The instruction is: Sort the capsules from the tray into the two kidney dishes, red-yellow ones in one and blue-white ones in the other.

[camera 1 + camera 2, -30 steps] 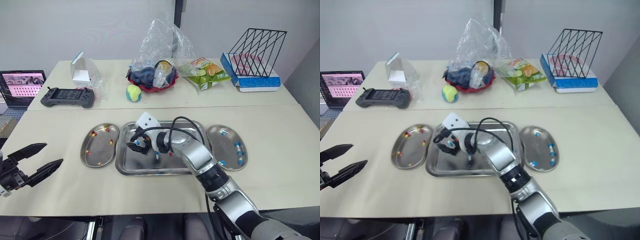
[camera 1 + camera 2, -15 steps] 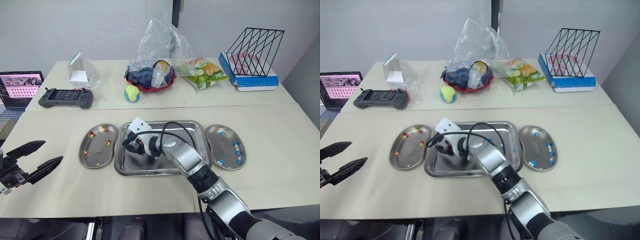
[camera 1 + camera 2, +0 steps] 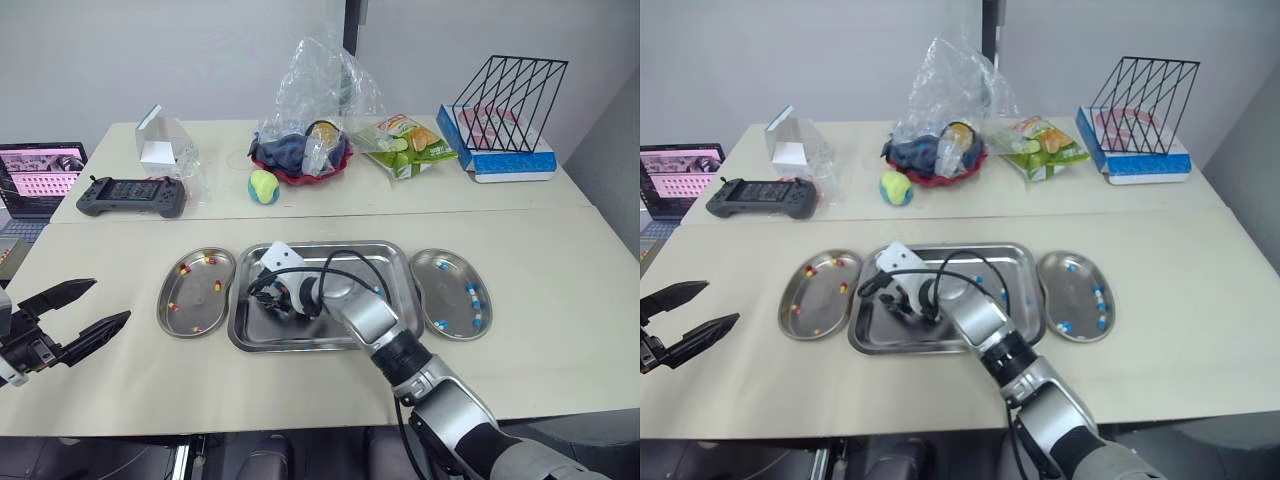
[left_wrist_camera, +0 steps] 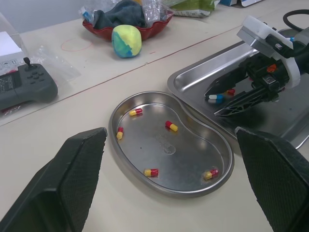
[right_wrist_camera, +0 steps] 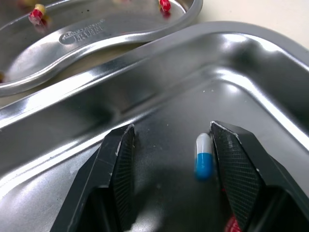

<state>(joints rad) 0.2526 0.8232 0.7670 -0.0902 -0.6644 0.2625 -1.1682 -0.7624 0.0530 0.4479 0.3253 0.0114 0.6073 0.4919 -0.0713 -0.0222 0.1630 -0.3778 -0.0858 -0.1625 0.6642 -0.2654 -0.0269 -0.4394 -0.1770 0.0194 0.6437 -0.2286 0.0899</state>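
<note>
My right gripper is open and low over the left end of the steel tray. A blue-white capsule lies on the tray floor between its fingers, closer to one finger. A red-tipped capsule lies just beside it. The left kidney dish holds several red-yellow capsules. The right kidney dish holds several blue-white capsules. My left gripper hangs open near the table's front left edge, away from the dishes, with nothing in it.
Along the back of the table stand a laptop, a game controller, a clear box, a yellow-blue ball, a red bowl under a plastic bag, a snack bag and a wire rack.
The head camera has shifted slightly. My right gripper has come down closer to the tray floor at its left end, around the blue-white capsule. The left gripper has hardly moved.
</note>
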